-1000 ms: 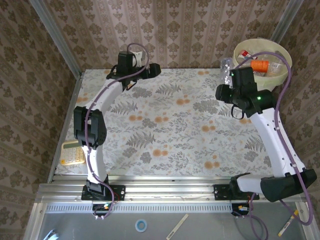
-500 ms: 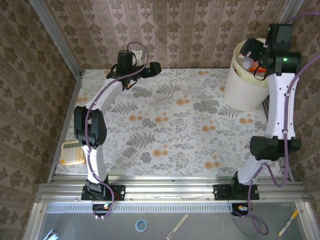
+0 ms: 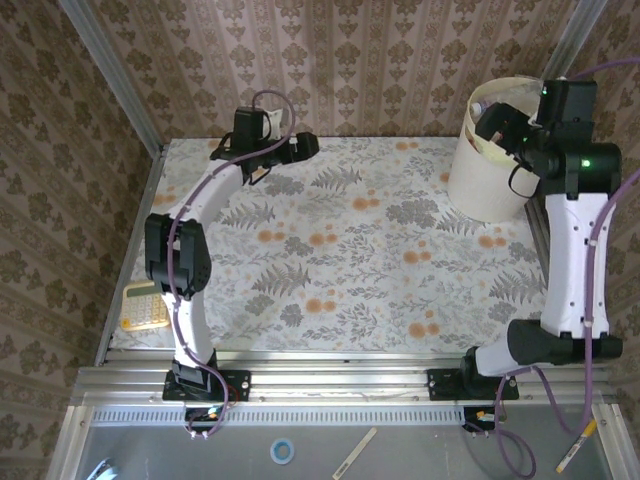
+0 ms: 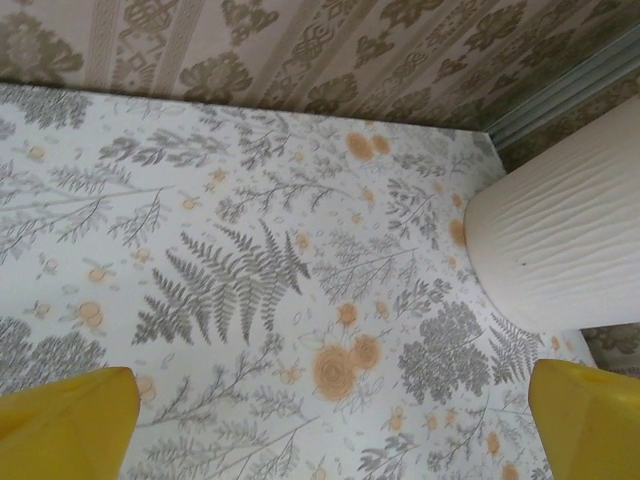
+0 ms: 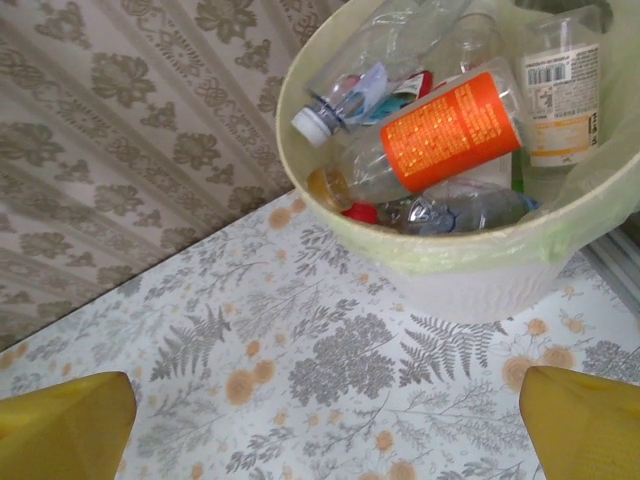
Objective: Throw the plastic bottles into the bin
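Right end effector (image 5: pixel 325 425): released; yellow fingertips spread wide, nothing between them.
Left end effector (image 4: pixel 325 420): released and empty, poised over the far left of the surface (image 3: pixel 350 250).
Bin (image 5: pixel 470 270): stood at the far right corner of the surface; round, cream-white ribbed wall, pale yellow-green liner folded over the rim.
Plastic bottles: seen piled inside the bin.
Orange-labelled bottle (image 5: pixel 440 130): laid on top of the pile, long axis slanted, neck toward the near rim.
White-capped clear bottle (image 5: pixel 350 85): laid just beside it, thin glossy plastic.
Crushed clear bottle (image 5: pixel 460 212): wedged beneath, creased.
Key relation: the bin mouth is seen ahead of and below the right end effector; the right arm is far nearer, the left well apart.
Judgement: a withdrawal clear of the rim is judged likeliest next.
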`<state>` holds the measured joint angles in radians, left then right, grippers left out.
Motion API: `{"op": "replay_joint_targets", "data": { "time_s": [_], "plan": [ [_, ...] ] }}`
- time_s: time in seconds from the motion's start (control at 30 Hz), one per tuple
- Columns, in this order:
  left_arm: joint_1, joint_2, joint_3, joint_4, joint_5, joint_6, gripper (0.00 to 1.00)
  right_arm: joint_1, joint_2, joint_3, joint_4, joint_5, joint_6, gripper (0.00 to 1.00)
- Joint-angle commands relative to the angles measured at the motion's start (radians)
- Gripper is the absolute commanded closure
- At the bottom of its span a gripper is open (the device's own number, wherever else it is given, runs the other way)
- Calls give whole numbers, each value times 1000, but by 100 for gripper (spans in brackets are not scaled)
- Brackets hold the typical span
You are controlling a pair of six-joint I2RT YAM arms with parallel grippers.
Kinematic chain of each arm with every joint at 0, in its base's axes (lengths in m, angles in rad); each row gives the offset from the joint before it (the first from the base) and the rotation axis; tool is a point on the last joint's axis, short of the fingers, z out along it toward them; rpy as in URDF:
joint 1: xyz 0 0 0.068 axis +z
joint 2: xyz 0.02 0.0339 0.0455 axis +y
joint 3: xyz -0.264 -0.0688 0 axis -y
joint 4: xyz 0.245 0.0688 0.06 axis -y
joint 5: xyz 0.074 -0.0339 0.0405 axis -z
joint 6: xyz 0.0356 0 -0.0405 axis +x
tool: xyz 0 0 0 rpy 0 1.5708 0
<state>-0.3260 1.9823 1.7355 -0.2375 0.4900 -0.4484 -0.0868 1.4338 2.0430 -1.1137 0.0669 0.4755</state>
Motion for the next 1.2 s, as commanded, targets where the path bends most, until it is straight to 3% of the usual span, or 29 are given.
{"op": "replay_joint_targets", "data": {
  "time_s": [0.0, 0.13, 0.27, 0.33, 0.47, 0.6, 0.8, 0.93, 1.17],
  "plan": [
    [16, -84, -66, 54, -28, -1, 0, 8, -29, -119, 62, -125, 9, 0],
    [19, -181, -216, 197, -97, -6, 0, 71, -130, -368, 290, -267, -28, 0],
    [19, -309, -408, 298, -215, 5, 0, 216, -207, -636, 496, -195, -138, 0],
    [19, -381, -500, 309, -283, 33, 0, 243, -231, -775, 601, -157, -170, 0],
    [54, -556, -681, 256, -427, 105, 0, 243, -266, -1047, 903, -51, -237, 0],
    [130, -753, -948, 318, -593, 148, 0, 236, -224, -1273, 1256, 91, -337, 0],
    [194, -945, -1343, 672, -773, 342, 0, 174, -87, -1455, 1636, 189, -333, 0],
    [268, -918, -1434, 773, -731, 389, 0, 152, -63, -1483, 1736, 154, -424, 0],
    [268, -780, -1509, 1053, -650, 424, 0, 118, -166, -1604, 1780, 51, -445, 0]
  ]
}}
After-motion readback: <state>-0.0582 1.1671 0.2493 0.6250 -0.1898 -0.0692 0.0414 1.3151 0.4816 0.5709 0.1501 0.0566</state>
